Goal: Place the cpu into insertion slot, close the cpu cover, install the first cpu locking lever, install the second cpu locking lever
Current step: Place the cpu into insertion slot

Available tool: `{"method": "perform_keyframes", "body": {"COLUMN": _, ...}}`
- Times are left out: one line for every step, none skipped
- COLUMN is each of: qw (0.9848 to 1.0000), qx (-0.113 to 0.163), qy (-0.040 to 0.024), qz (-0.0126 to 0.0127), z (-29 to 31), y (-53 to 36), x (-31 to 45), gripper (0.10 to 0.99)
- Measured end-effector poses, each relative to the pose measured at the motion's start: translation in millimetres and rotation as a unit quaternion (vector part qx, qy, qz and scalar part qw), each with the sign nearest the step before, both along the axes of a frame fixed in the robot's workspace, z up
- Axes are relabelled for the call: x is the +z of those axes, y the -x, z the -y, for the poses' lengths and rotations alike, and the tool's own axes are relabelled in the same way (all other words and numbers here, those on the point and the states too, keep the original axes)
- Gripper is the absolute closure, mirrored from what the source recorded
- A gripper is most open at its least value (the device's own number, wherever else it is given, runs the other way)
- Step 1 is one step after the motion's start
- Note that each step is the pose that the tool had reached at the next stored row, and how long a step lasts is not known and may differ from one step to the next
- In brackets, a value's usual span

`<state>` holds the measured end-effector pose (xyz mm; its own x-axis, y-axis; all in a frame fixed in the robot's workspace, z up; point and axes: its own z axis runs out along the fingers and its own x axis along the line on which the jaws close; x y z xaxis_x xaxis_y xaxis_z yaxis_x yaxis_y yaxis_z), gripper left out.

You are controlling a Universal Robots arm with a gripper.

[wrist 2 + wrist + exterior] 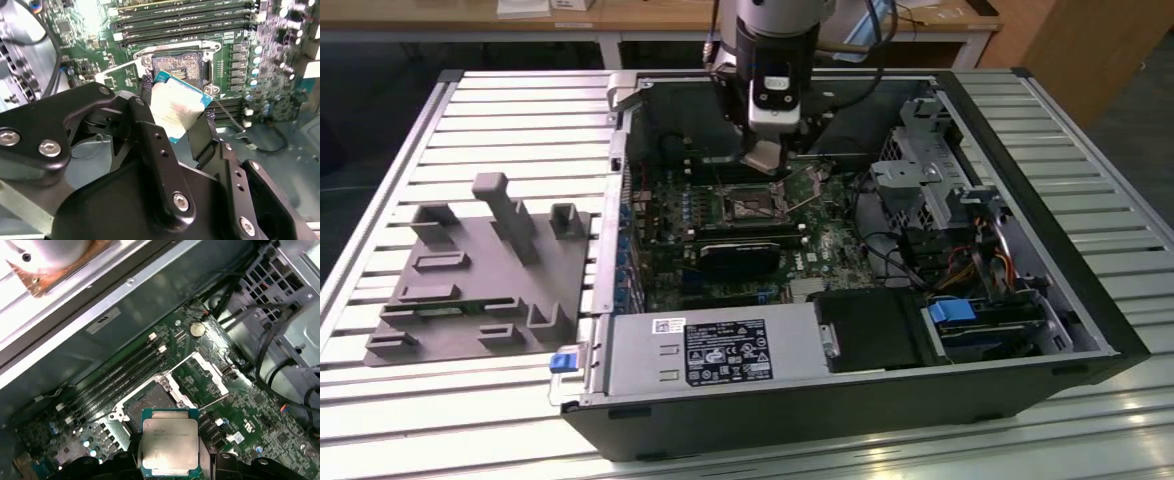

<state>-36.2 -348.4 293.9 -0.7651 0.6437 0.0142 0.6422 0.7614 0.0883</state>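
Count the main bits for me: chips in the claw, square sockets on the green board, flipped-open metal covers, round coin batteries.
cpu, in the gripper: 1
insertion slot: 1
cpu cover, open: 1
coin battery: 1
Total: 4

No lettering is legible. Print noted as follows.

Power supply (634,362), at 8 o'clock within the case in the exterior view: black label (727,352) with white symbols and text lines, unreadable. White sticker (667,324) at 10 o'clock from it, dark bars, unreadable.

Case wall (150,302), first wrist view: grey label (102,321), print too faint.

Cpu (169,440) (177,107), both wrist views: faint marking lines on the metal top, not decipherable.

Circuit board (260,405), first wrist view: small white mark (248,426), not decipherable.
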Motion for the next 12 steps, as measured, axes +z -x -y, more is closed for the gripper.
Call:
{"method": "perform_keyframes", "body": {"qw": 1.0000, "qx": -0.009, "qy": 0.0000, "qz": 0.0000, "z": 0.0, "y": 0.0, "x": -0.3, "gripper": 0.553}}
{"method": "perform_keyframes", "body": {"qw": 0.9998, "qx": -0.018, "qy": 0.0000, "qz": 0.0000, "z": 0.0, "y": 0.0, "x": -0.6, "gripper": 0.553}}
{"method": "perform_keyframes", "body": {"qw": 0.9996, "qx": -0.027, "qy": 0.0000, "qz": 0.0000, "z": 0.0, "y": 0.0, "x": -0.9, "gripper": 0.553}}
{"method": "perform_keyframes", "body": {"qw": 0.9993, "qx": -0.036, "qy": 0.0000, "qz": 0.0000, "z": 0.0, "y": 0.0, "x": -1.2, "gripper": 0.553}}
{"method": "perform_keyframes", "body": {"qw": 0.9990, "qx": -0.045, "qy": 0.0000, "qz": 0.0000, "z": 0.0, "y": 0.0, "x": -1.5, "gripper": 0.553}}
{"method": "perform_keyframes", "body": {"qw": 0.9985, "qx": -0.054, "qy": 0.0000, "qz": 0.0000, "z": 0.0, "y": 0.0, "x": -1.9, "gripper": 0.553}}
{"method": "perform_keyframes", "body": {"qw": 0.9980, "qx": -0.064, "qy": 0.0000, "qz": 0.0000, "z": 0.0, "y": 0.0, "x": -2.2, "gripper": 0.553}}
{"method": "perform_keyframes", "body": {"qw": 0.9974, "qx": -0.073, "qy": 0.0000, "qz": 0.0000, "z": 0.0, "y": 0.0, "x": -2.5, "gripper": 0.553}}
{"method": "perform_keyframes", "body": {"qw": 0.9967, "qx": -0.082, "qy": 0.0000, "qz": 0.0000, "z": 0.0, "y": 0.0, "x": -2.8, "gripper": 0.553}}
{"method": "perform_keyframes", "body": {"qw": 0.9959, "qx": -0.091, "qy": 0.0000, "qz": -0.0001, "z": 0.0, "y": 0.0, "x": -3.1, "gripper": 0.553}}
{"method": "perform_keyframes", "body": {"qw": 0.9950, "qx": -0.100, "qy": 0.0000, "qz": 0.0000, "z": 0.0, "y": 0.0, "x": -3.4, "gripper": 0.553}}
{"method": "perform_keyframes", "body": {"qw": 0.9941, "qx": -0.109, "qy": 0.0000, "qz": 0.0000, "z": 0.0, "y": 0.0, "x": -3.7, "gripper": 0.553}}
